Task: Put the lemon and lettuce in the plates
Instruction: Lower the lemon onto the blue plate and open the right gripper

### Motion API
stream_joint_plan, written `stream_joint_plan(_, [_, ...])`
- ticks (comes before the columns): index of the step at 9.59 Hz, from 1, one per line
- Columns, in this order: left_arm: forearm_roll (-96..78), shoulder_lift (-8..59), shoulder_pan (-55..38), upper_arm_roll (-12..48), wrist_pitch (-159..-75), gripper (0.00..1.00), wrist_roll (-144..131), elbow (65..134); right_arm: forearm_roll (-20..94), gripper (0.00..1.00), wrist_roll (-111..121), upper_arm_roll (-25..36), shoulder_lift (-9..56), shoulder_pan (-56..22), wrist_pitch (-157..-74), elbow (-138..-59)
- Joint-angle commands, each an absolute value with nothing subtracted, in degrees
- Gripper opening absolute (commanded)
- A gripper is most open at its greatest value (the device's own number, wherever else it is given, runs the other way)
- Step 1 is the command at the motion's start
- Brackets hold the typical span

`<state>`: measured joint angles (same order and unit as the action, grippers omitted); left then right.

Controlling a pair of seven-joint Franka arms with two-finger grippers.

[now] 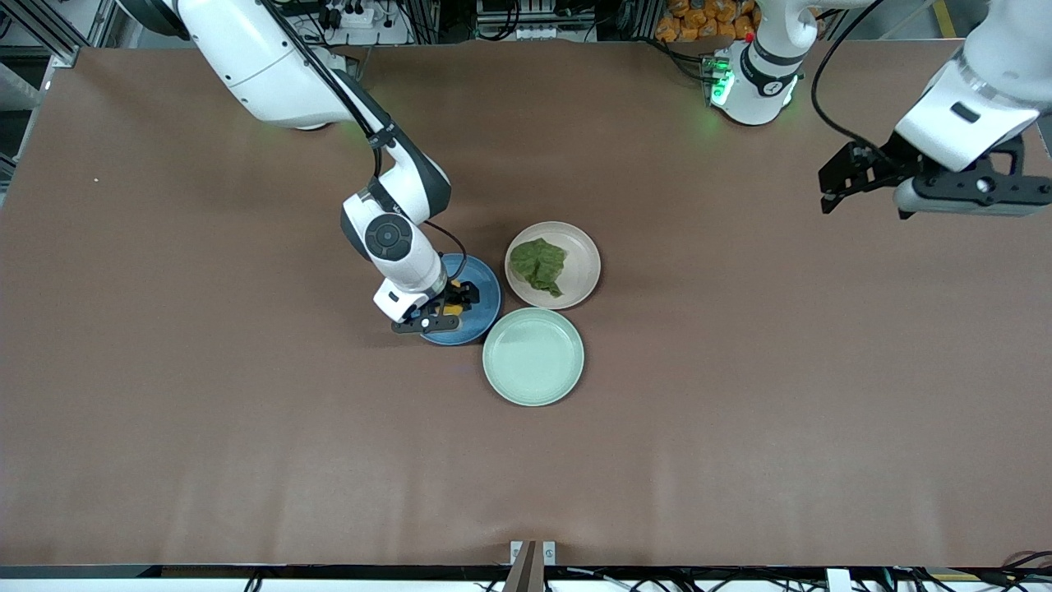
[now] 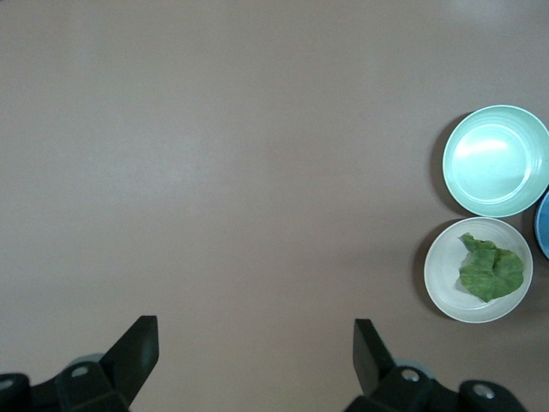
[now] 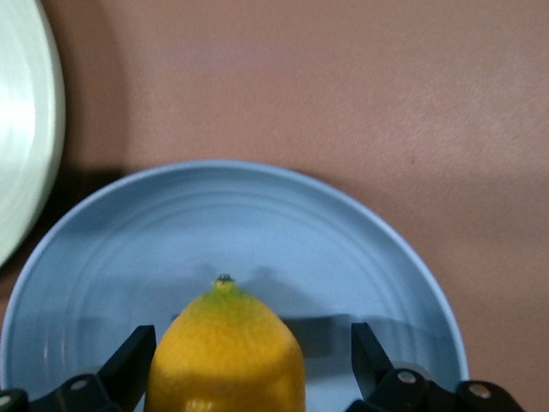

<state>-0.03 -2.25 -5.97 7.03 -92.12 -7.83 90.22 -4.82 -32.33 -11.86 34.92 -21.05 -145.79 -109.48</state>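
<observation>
Brown table (image 1: pixel 164 411); cables, perhaps orange fruit (image 1: pixel 707 18), along one edge.

A robotics lab is showing here, not a home or kitchen. Two white arms (image 1: pixel 271 74) are standing bolted along one edge of a wide worktop (image 1: pixel 205 411) that is wearing a plain brown cover. Past that edge, aluminium framing (image 1: pixel 49 33), cables and a power strip (image 1: pixel 349 15) are crowding the background. A green status light (image 1: pixel 721 82) is glowing on the left arm's base.
</observation>
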Motion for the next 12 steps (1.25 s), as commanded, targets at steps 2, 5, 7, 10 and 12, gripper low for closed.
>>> stream_joint_plan(2, [1.32,-1.85,-5.98,6.59,-87.98,1.00,-6.33,86.93,-2.30,1.00,-32.78,-12.83,34.98,-19.42,-145.20,-107.58])
stream_joint_plan(5, [1.32,-1.32,-5.45,6.59,-87.19,1.00,-6.33,86.49,1.65,1.00,-32.61,-12.83,34.89,-19.34,-135.22,-101.02])
stream_joint_plan(7, [1.32,-0.88,-5.28,6.68,-86.66,1.00,-6.33,86.14,1.93,1.00,-32.26,-12.83,34.89,-18.03,-126.78,-95.12])
stream_joint_plan(10, [1.32,-0.88,-5.27,6.77,-86.40,1.00,-6.33,85.96,1.23,1.00,-25.27,-12.39,34.89,-14.87,-115.27,-85.72])
stream_joint_plan(12, [1.23,-0.97,-5.27,6.77,-86.40,1.00,-6.24,85.96,1.32,1.00,-18.23,-12.39,34.80,-10.83,-108.32,-81.67])
